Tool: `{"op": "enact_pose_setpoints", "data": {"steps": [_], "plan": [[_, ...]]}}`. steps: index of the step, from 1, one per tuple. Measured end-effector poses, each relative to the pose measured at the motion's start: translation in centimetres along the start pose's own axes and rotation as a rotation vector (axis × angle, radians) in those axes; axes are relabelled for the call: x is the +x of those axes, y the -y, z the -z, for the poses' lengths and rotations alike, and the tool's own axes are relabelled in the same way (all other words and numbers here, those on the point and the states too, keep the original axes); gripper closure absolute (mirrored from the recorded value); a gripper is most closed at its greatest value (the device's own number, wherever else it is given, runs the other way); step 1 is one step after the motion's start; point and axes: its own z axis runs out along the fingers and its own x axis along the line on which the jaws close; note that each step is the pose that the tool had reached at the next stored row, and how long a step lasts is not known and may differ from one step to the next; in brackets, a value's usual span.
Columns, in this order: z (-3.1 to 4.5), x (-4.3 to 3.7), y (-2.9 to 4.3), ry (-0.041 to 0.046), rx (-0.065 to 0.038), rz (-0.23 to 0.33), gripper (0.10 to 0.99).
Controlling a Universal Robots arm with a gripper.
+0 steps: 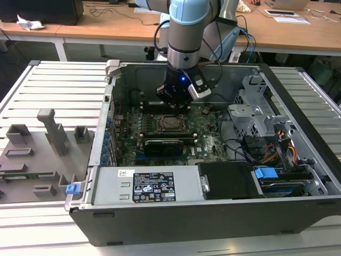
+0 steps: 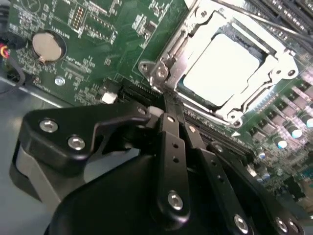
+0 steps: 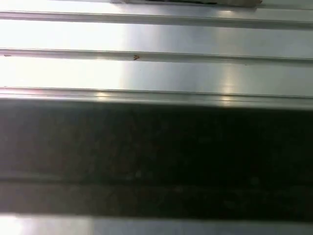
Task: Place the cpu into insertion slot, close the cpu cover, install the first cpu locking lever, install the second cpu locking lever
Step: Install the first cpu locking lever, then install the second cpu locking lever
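Claw [image 2: 168,110] – black, jointed metal links with silver screws – fingers pressed together, clenched on nothing, tips low over the green motherboard [image 2: 98,44] just beside the socket. The cpu [image 2: 222,68], flat square with a bright silver top, sits in the insertion slot [image 2: 244,49]. The cpu cover [image 2: 274,66], a thin metal frame with a big window, lies closed around it. Round coin battery [image 2: 46,46] nearby – board sits in an open case [image 1: 160,218] on the ribbed metal desk [image 1: 53,85].
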Motion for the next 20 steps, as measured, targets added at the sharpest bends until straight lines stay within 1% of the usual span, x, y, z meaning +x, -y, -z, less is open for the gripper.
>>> {"op": "enact_pose_setpoints", "data": {"steps": [2, 11, 20], "plan": [[0.35, 0.00, -0.02, 0.0000, 0.000, 0.000, 0.980], [0.38, -0.01, 0.34, -0.0001, 0.000, 0.000, 0.980], [0.43, -0.01, 0.98, 0.0000, 0.000, 0.000, 0.980]]}}
